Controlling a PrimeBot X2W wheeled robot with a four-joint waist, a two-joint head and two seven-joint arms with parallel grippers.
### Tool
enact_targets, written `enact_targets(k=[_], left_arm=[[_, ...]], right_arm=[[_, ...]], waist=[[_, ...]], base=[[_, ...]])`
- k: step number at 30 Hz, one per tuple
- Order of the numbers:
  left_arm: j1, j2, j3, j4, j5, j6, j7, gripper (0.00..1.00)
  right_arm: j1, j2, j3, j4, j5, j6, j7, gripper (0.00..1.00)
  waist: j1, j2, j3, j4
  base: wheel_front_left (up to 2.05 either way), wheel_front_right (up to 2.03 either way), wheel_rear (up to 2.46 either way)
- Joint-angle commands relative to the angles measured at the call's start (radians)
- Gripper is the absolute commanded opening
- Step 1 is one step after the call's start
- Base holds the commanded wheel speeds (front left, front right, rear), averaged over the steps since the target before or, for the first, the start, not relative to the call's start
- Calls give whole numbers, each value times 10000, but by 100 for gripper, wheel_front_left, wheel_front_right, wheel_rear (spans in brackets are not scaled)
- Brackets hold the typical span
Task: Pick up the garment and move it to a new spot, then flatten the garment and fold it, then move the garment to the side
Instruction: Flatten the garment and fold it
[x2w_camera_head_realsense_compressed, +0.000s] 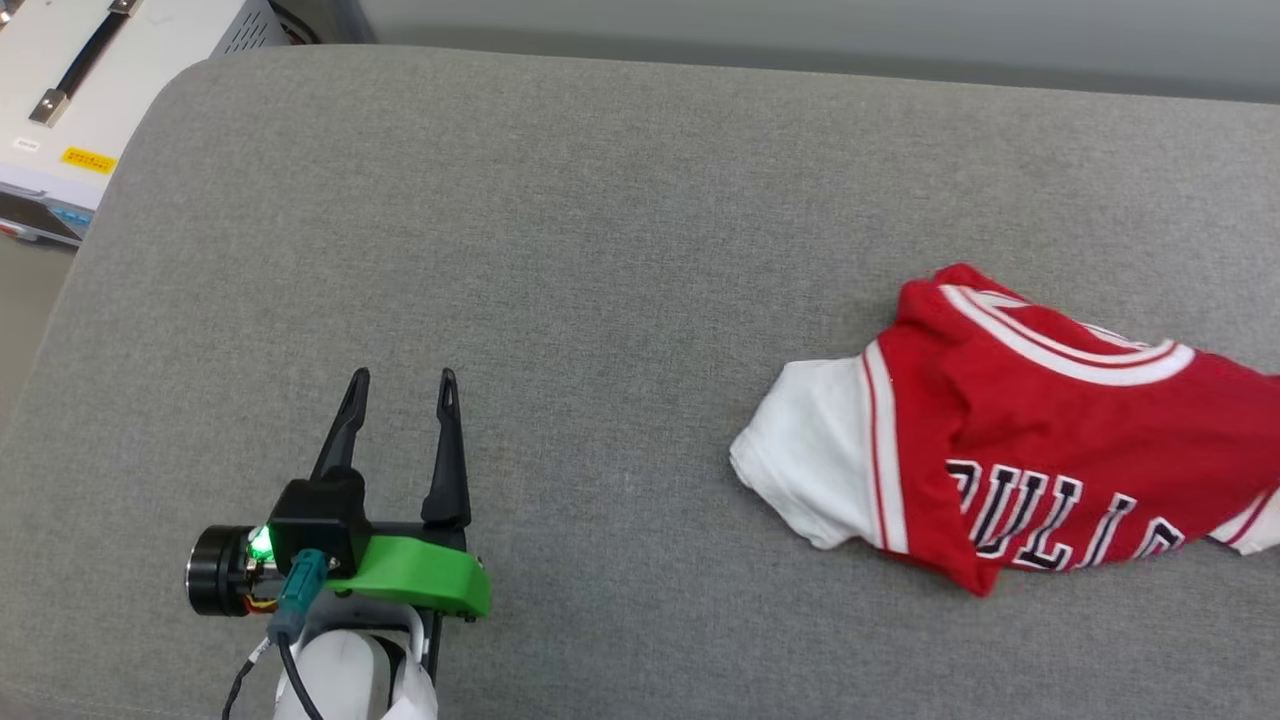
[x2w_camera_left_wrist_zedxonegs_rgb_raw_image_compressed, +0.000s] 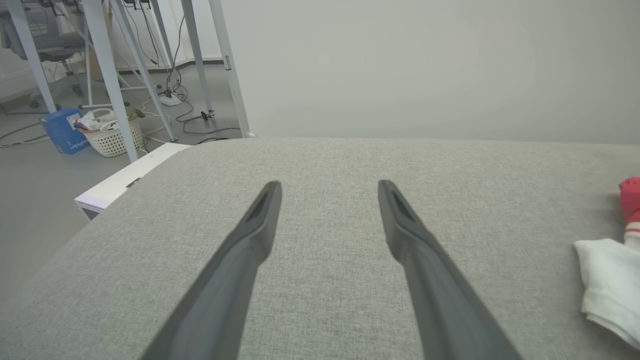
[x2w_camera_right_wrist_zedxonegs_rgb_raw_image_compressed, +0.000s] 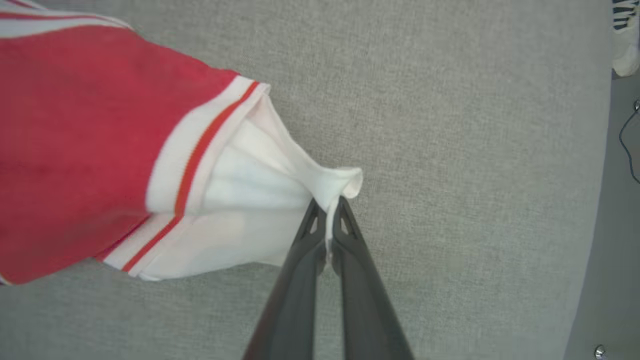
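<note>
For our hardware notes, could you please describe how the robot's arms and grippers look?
The left gripper has two long, tapering dark fingers on a black block, with a green bracket, a lit green lamp, a teal plug with black cable and a white forearm. The right gripper has matching fingers.

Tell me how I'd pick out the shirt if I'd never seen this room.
Find the wide grey fabric surface; toward its right side lies a crumpled shirt. Its red body, white short sleeves and black, white-edged lettering set it apart from the robot's black-and-green left gripper over on the left.
</note>
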Motion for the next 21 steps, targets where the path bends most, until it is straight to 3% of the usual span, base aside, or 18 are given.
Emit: enact_targets(k=[1,2,7,8,9,14,21], left_arm=[[60,-37,-3,2,77,-19,-57,100],[-16,-37,12,41,105,-54,-57,100],[-97,-37,-6,120,147,-74,-57,100],[-100,-37,12,150,170,-81,-57,100],[-102,-37,38,174,197,-102,-57,100],[-65,51,197,199,301,-195,-57,100],[-216,383,398,224,387,-440,-57,100]], right_arm=[[306,33,3,343,128,-9,111,0],[830,469,-223,1277,834,-9,266,0],[924,1004,-425,1918,974,-9,-249,0],[835,1114,-548,1969,952,-9,-627,36],[742,1200,-676,1994,914,-9,-1046,100],[390,1261,-866,1975,-62,-9,-3043,100],[-19,1849,-1455,1639,-1548,-9,-5375,100]], waist=[[0,-1,75,50],[0,-1,205,124],[0,-1,203,185],[0,-1,143,172],[0,-1,66,157],[0,-1,-409,22],[0,-1,-939,-375]], base=[[0,0,0],[0,0,0],[0,0,0],[0,0,0],[0,0,0],[0,0,0],[0,0,0]])
